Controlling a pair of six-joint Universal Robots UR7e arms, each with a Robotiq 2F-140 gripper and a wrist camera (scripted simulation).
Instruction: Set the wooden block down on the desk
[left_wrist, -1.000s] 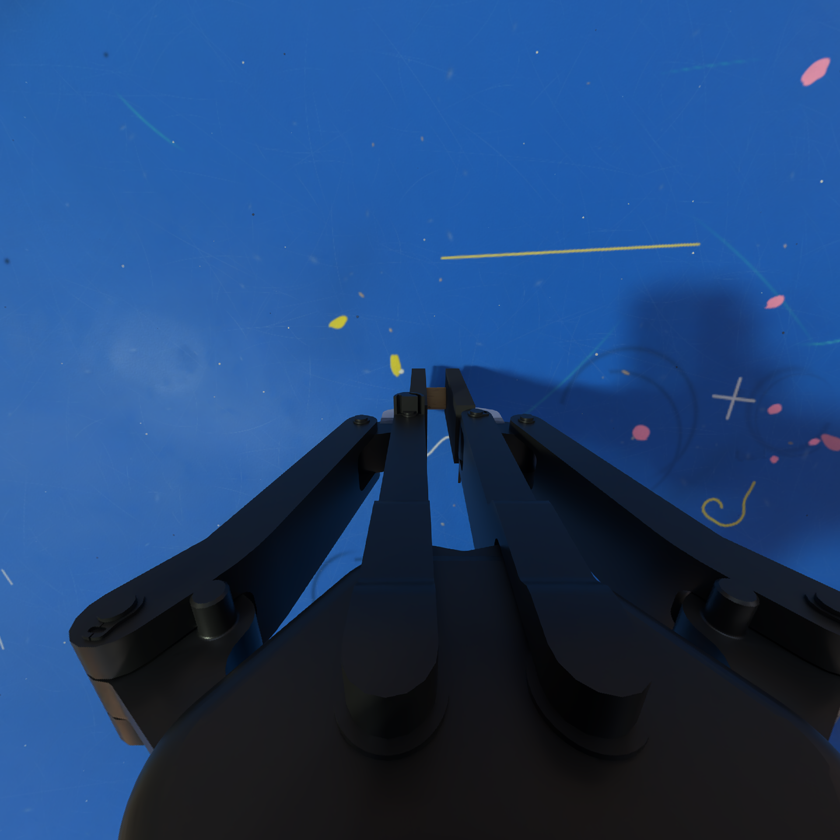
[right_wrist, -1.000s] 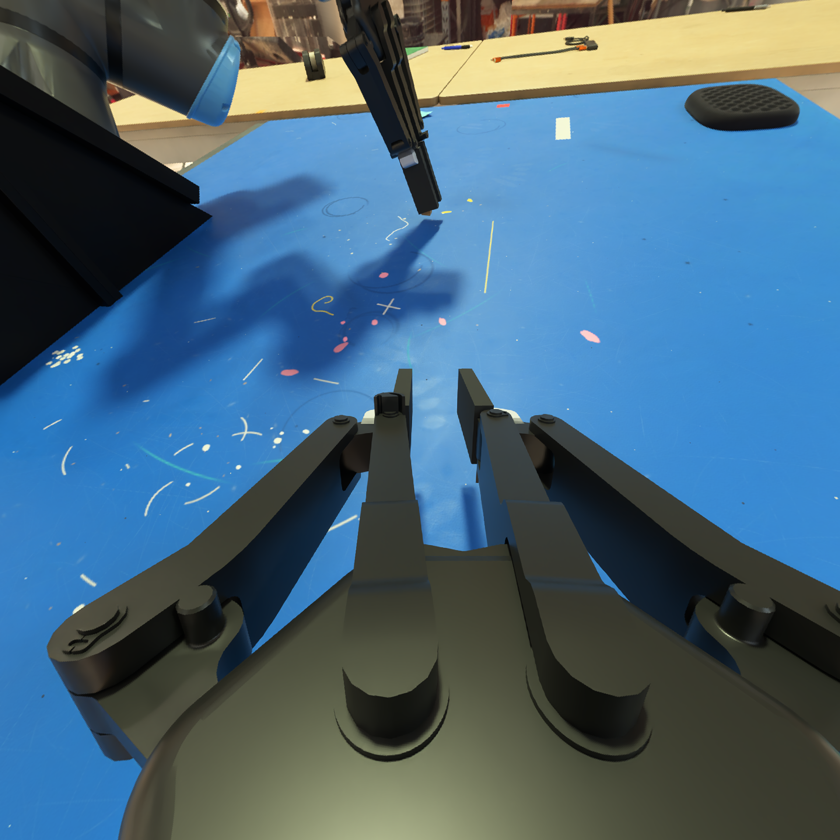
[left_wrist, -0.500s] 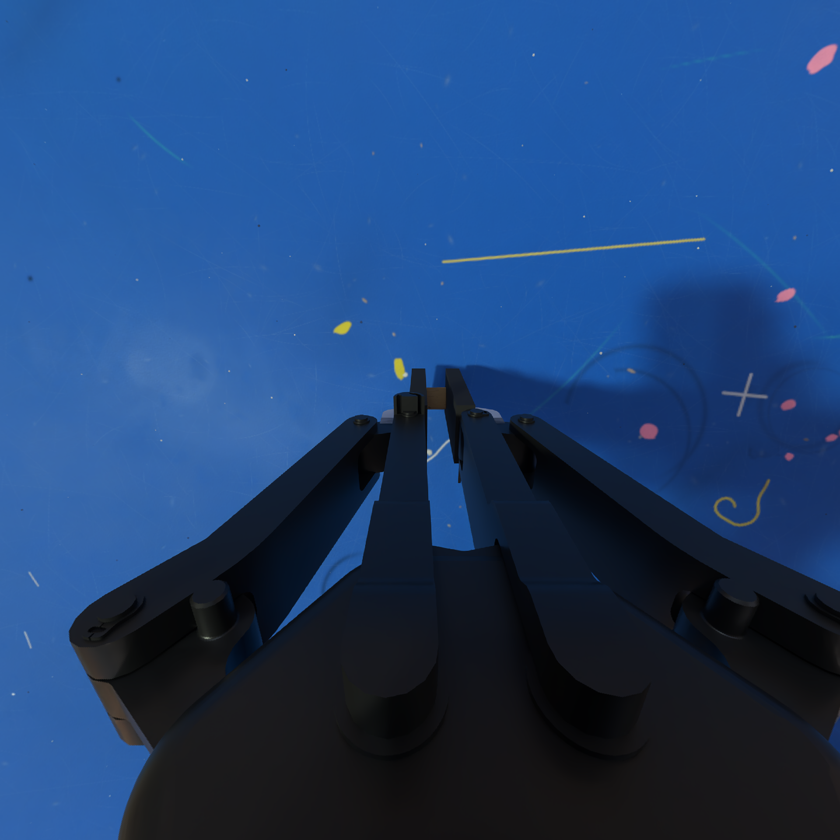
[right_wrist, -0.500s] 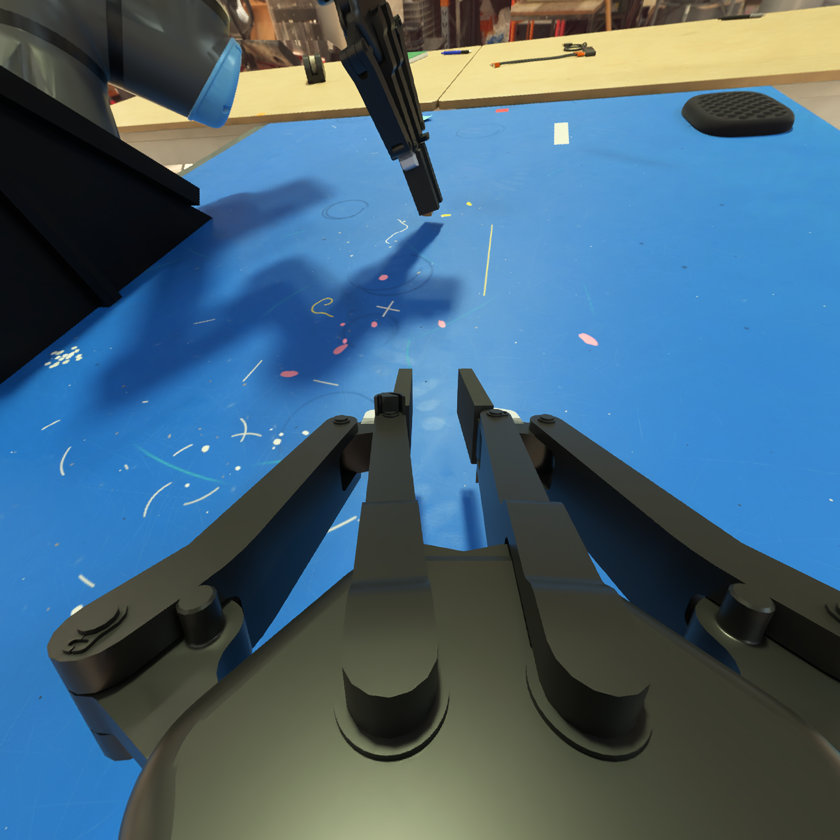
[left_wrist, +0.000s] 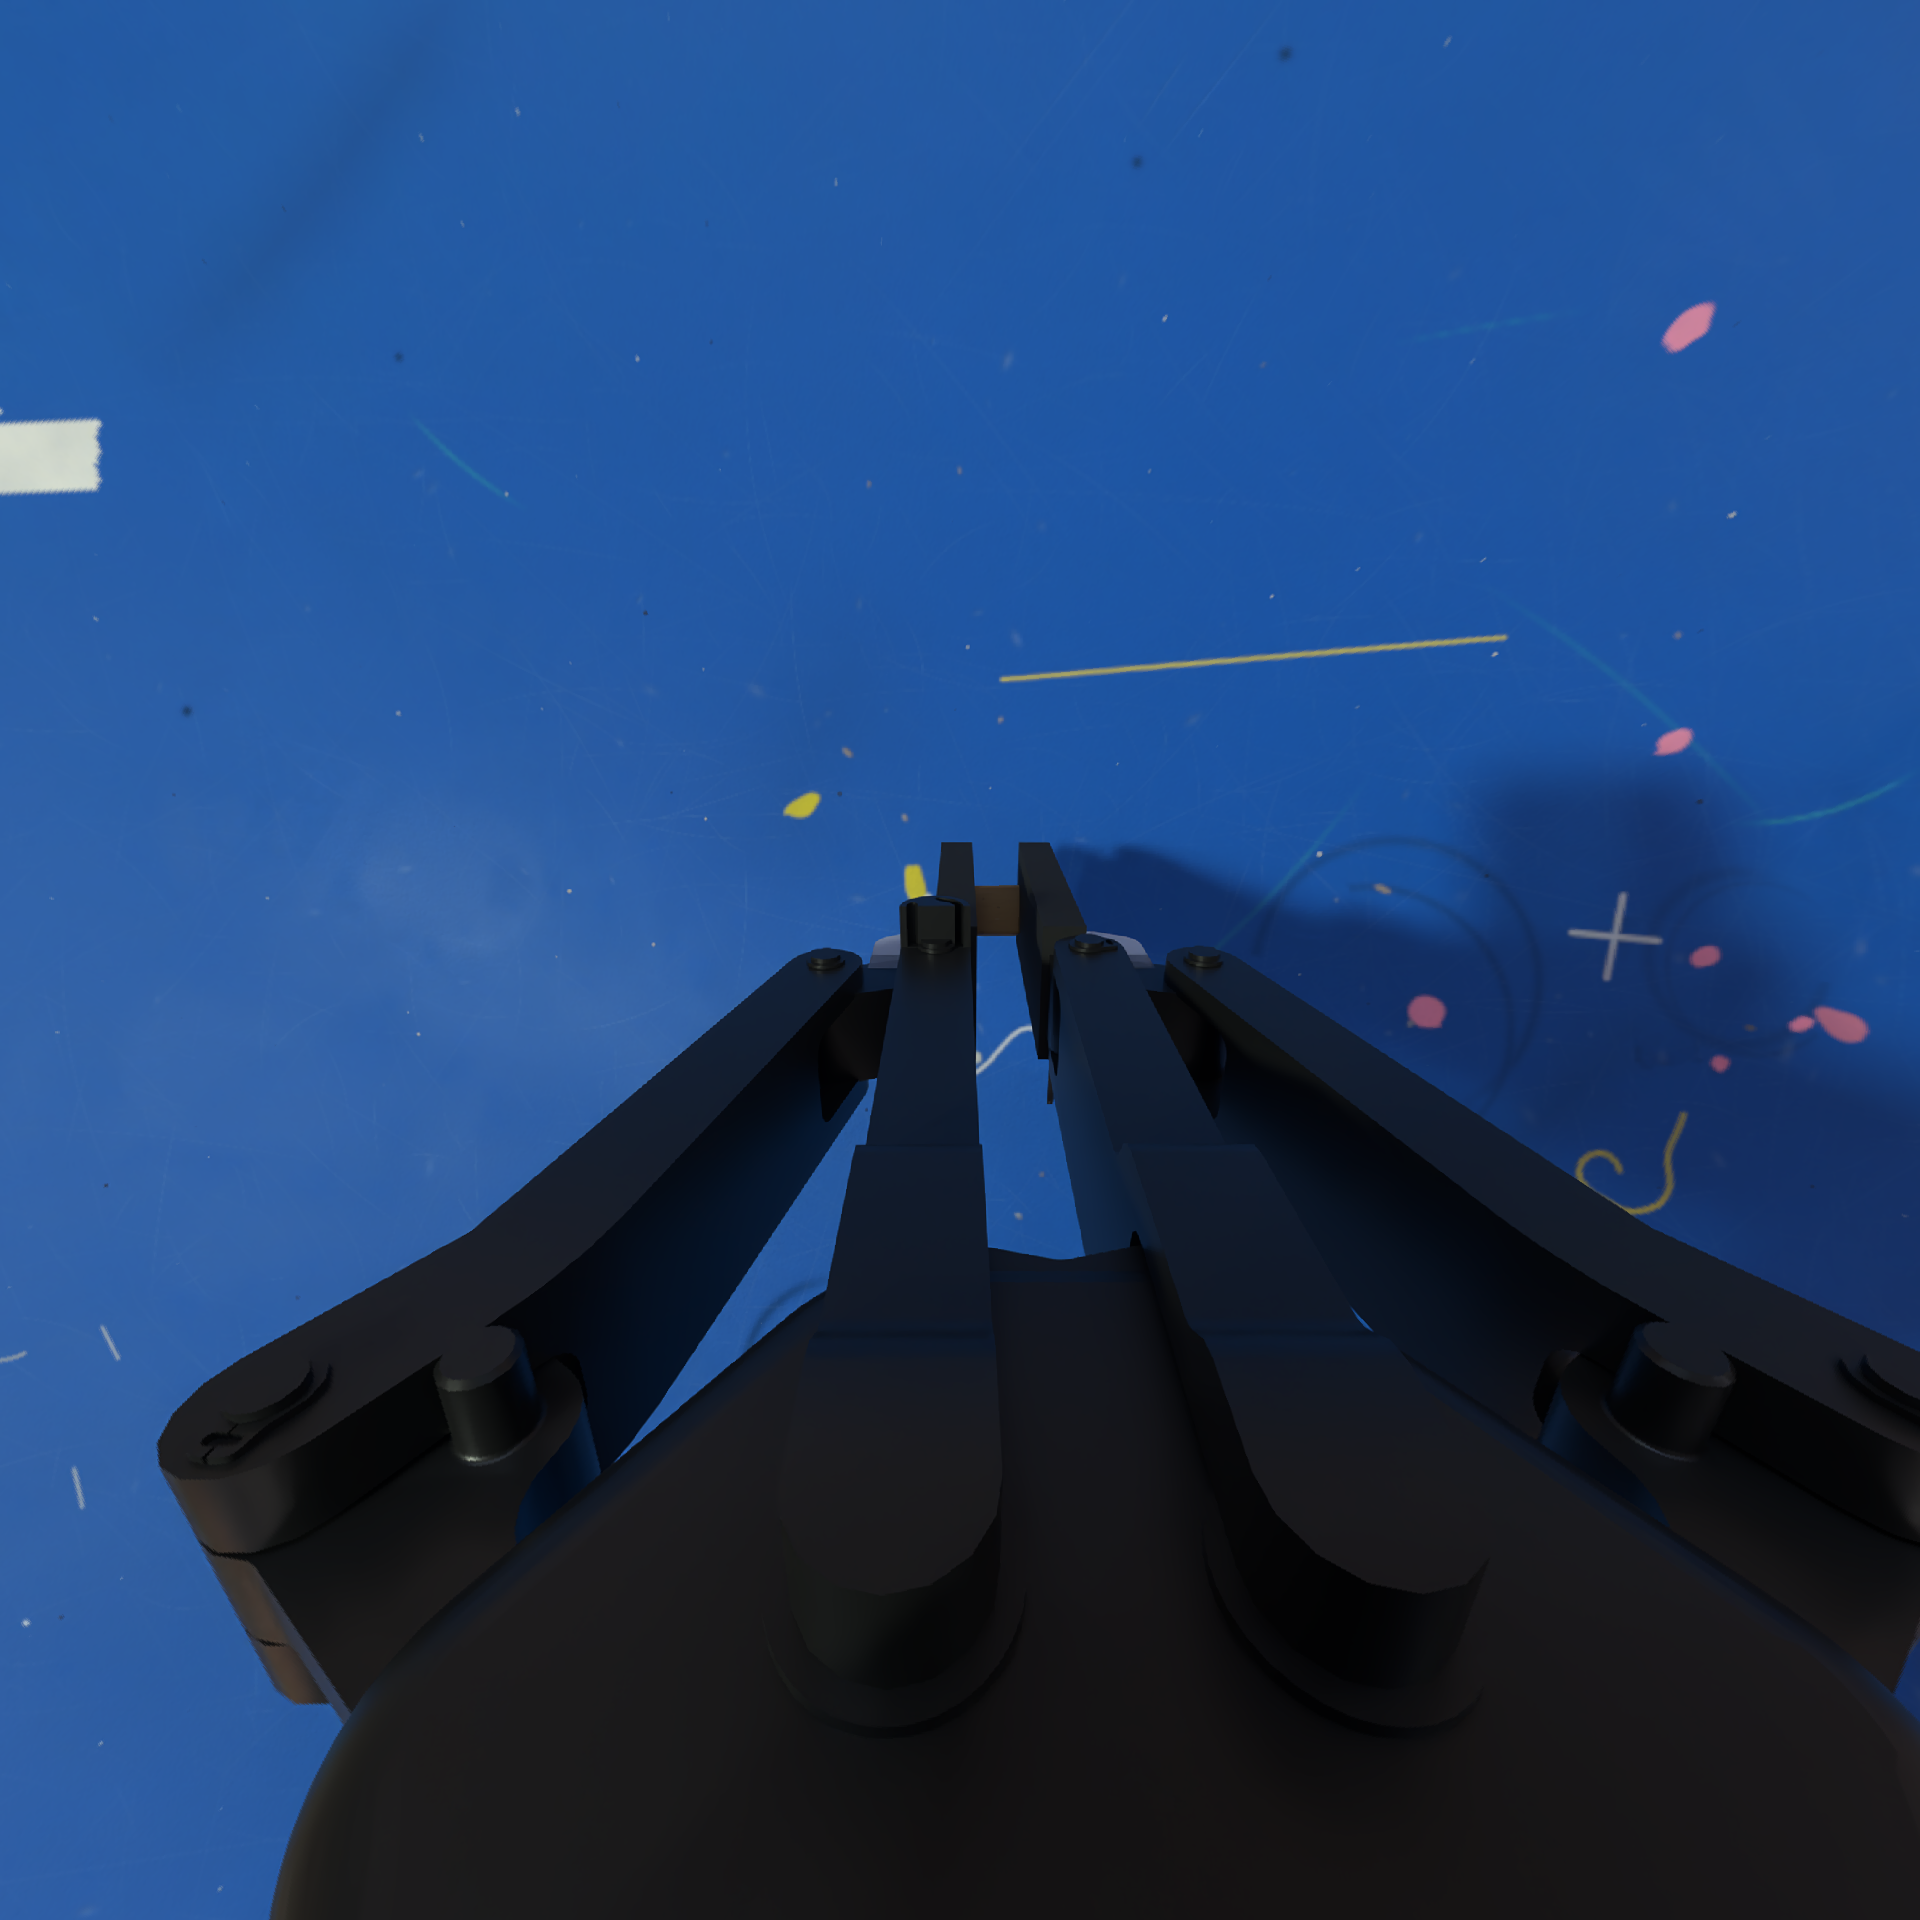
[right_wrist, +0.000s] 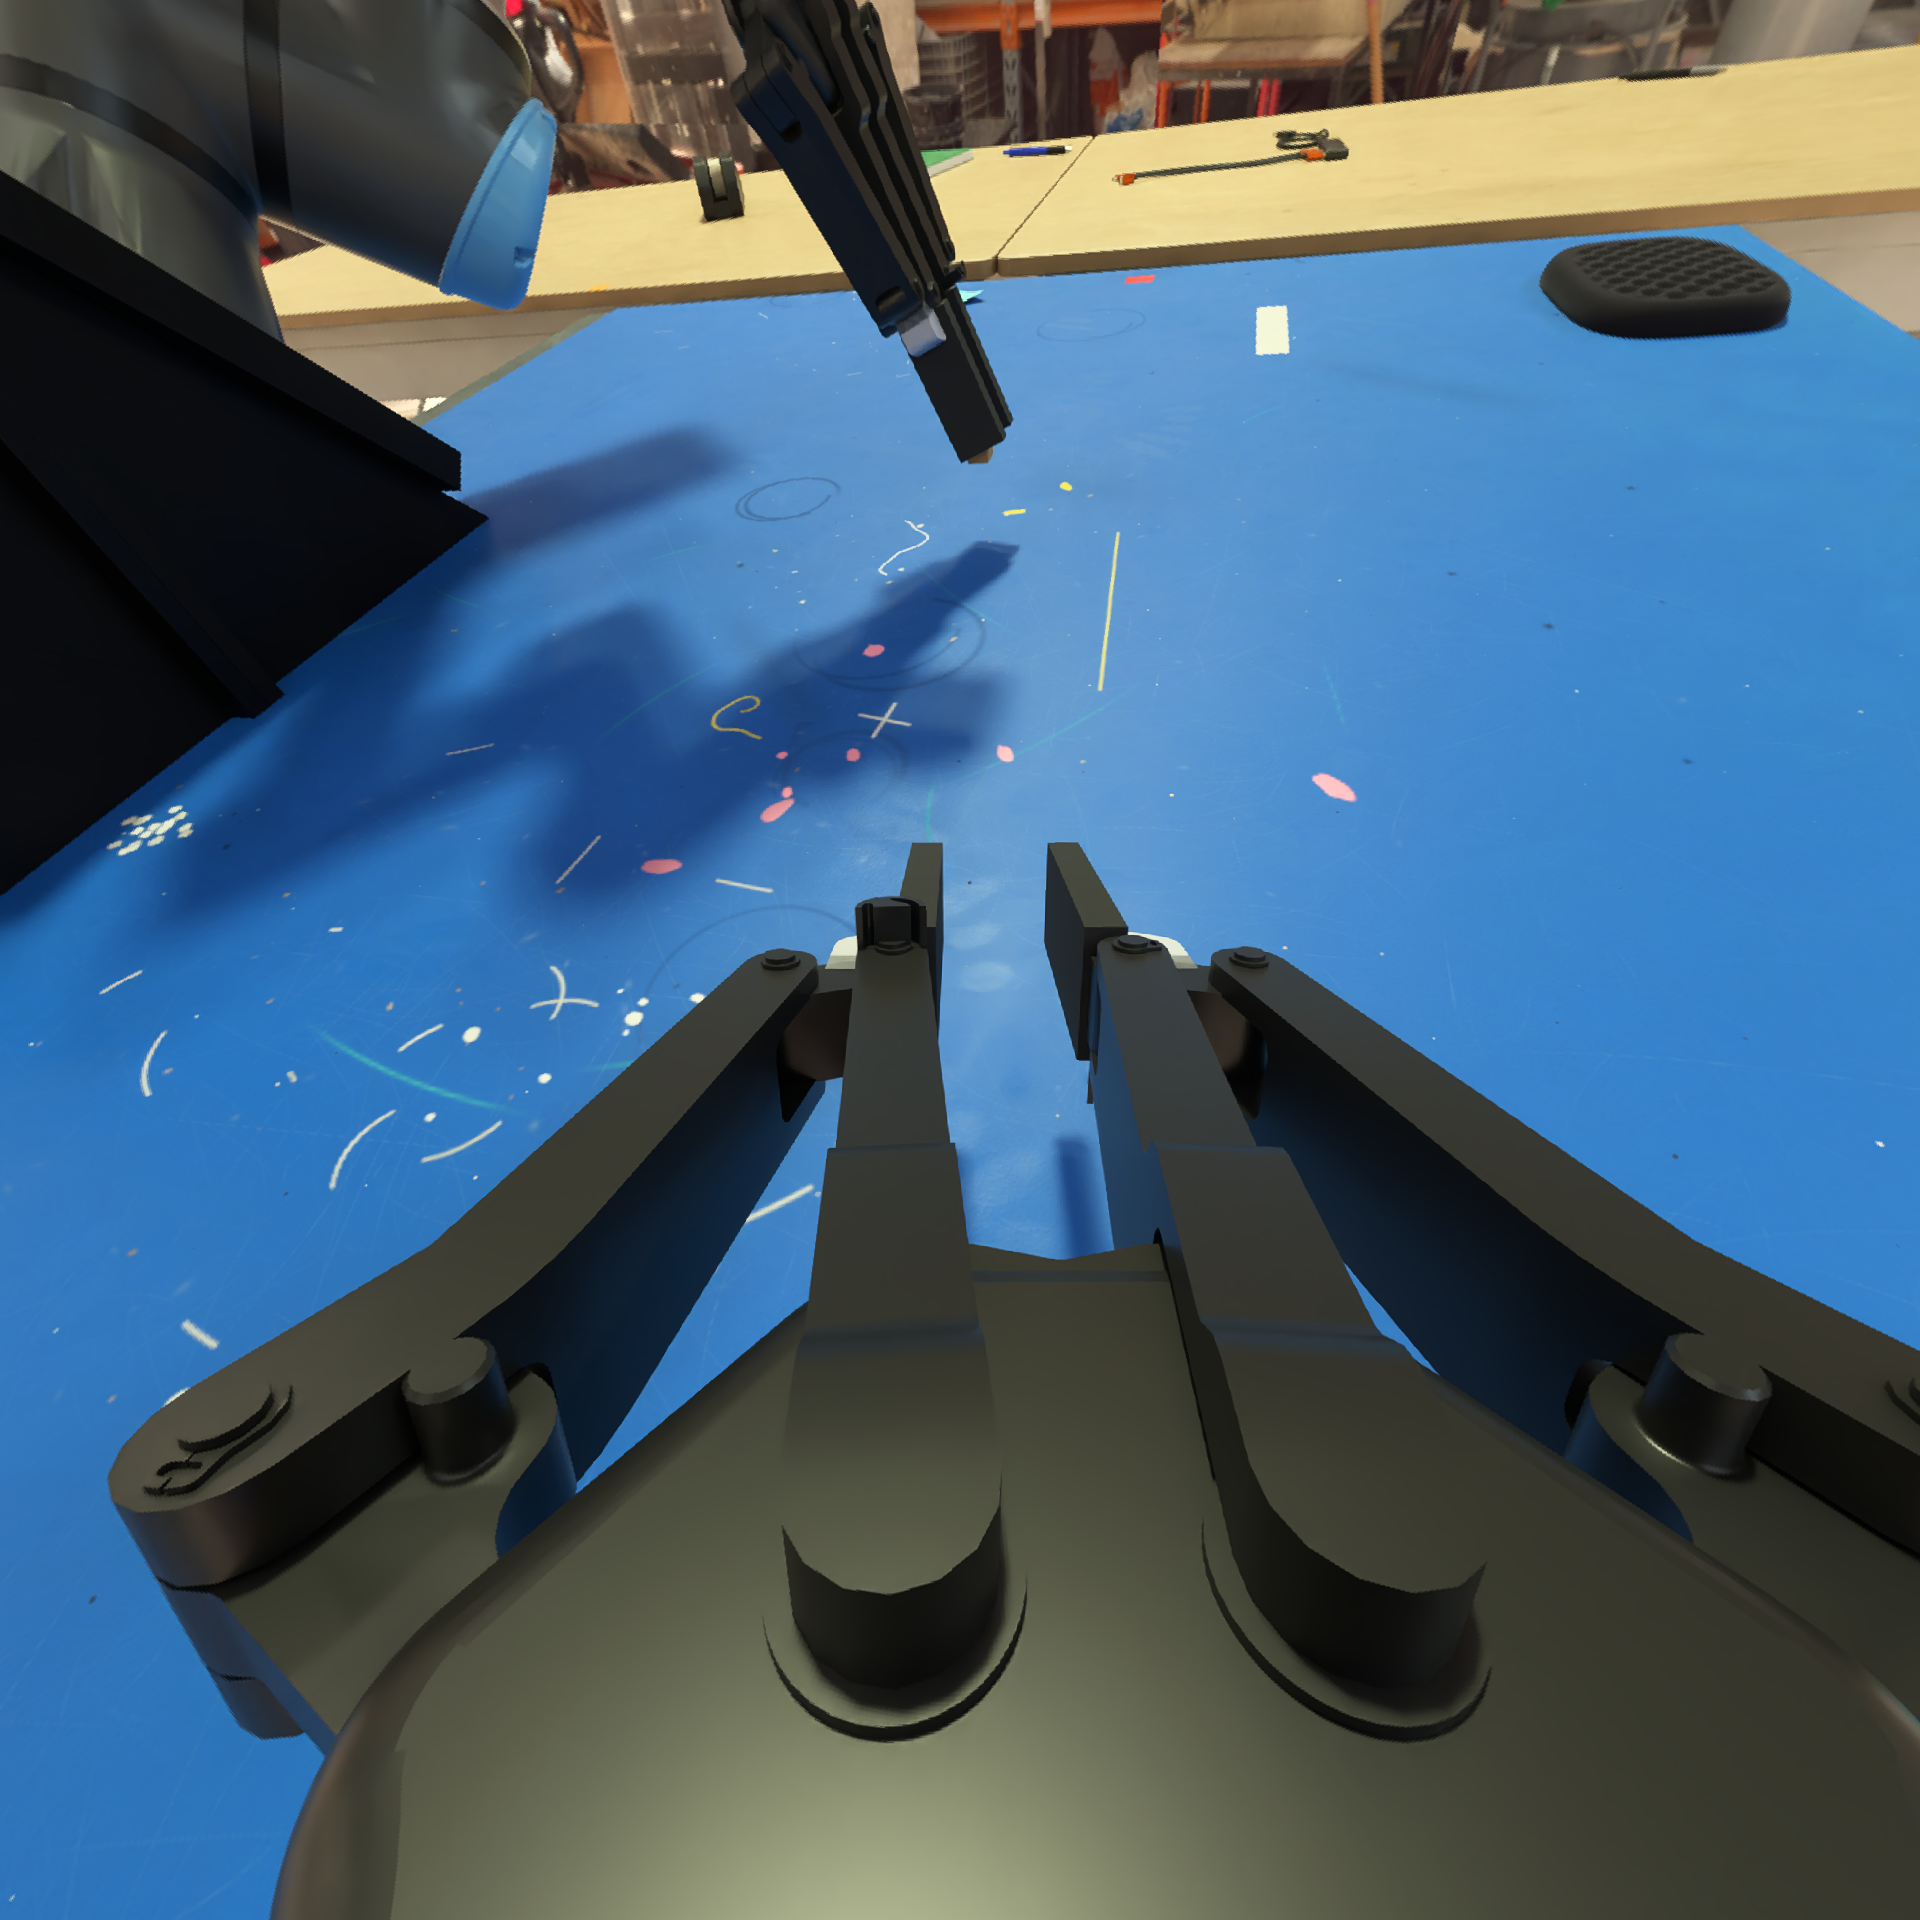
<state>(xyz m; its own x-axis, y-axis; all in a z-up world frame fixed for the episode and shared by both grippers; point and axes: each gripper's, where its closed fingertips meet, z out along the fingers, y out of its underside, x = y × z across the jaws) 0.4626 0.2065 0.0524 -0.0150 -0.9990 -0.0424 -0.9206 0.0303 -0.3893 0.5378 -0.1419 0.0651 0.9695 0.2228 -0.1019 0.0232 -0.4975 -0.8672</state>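
I see my left gripper (left_wrist: 995, 871) clamped on the wooden block (left_wrist: 996, 908) above the blue desk (left_wrist: 623, 520); my right gripper (right_wrist: 994, 871) hangs apart, empty; no legible writing.

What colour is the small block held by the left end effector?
Light tan brown; the wooden block shows best in the left wrist view.
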